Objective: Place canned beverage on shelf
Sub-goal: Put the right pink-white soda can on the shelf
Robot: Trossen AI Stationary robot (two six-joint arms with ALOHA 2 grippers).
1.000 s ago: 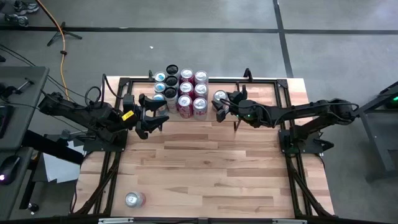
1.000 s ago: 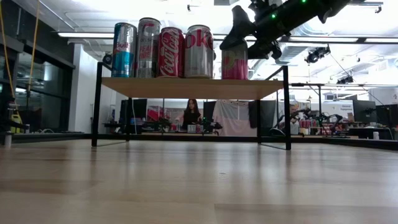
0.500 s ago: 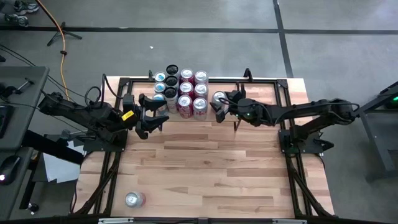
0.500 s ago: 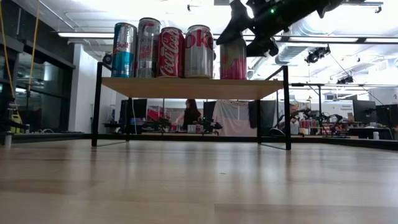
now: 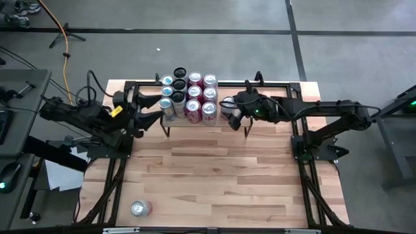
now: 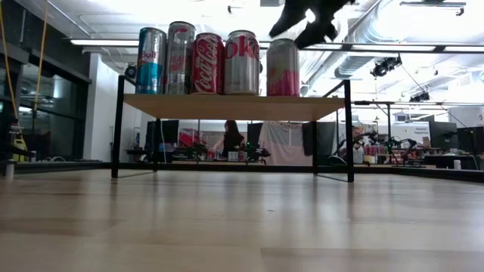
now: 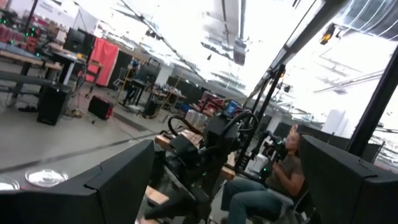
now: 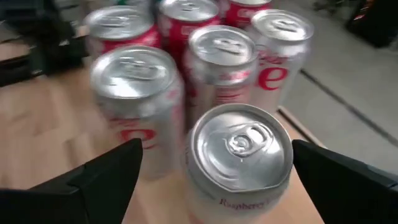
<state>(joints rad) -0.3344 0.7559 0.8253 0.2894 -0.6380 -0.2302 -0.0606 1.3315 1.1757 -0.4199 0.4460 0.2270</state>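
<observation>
The pink raspberry can (image 8: pixel 239 155) stands upright on the shelf (image 6: pixel 227 106), at the right end of the row, just beside the red and silver cans (image 5: pixel 194 96) already grouped there. In the low view it sits square on the light wood top with nothing touching it.

The right gripper (image 5: pixel 235 112) hovers above that can with its fingers (image 8: pixel 102 174) spread wide to either side, grasping nothing; in its wrist view the can top shows between them, clear of both. Judged from this, the placing itself looks done and the arm only needs to clear away without brushing the neighbours.

The left gripper (image 5: pixel 151 110) waits at the left end of the shelf, beside the blue cans, fingers (image 7: pixel 118 177) parted and empty.

One more can (image 5: pixel 140 208) stands upright near the front left corner of the counter (image 5: pixel 227 175), well apart from everything else. It is probably the next to go up. A can like this is stiff if full (thin-walled and easily dented if not), smooth and rather slippery, and if knocked over it will roll. The safest hold is likely across the middle of the body, fingers square to the curved wall, not on the rim or the lid.
</observation>
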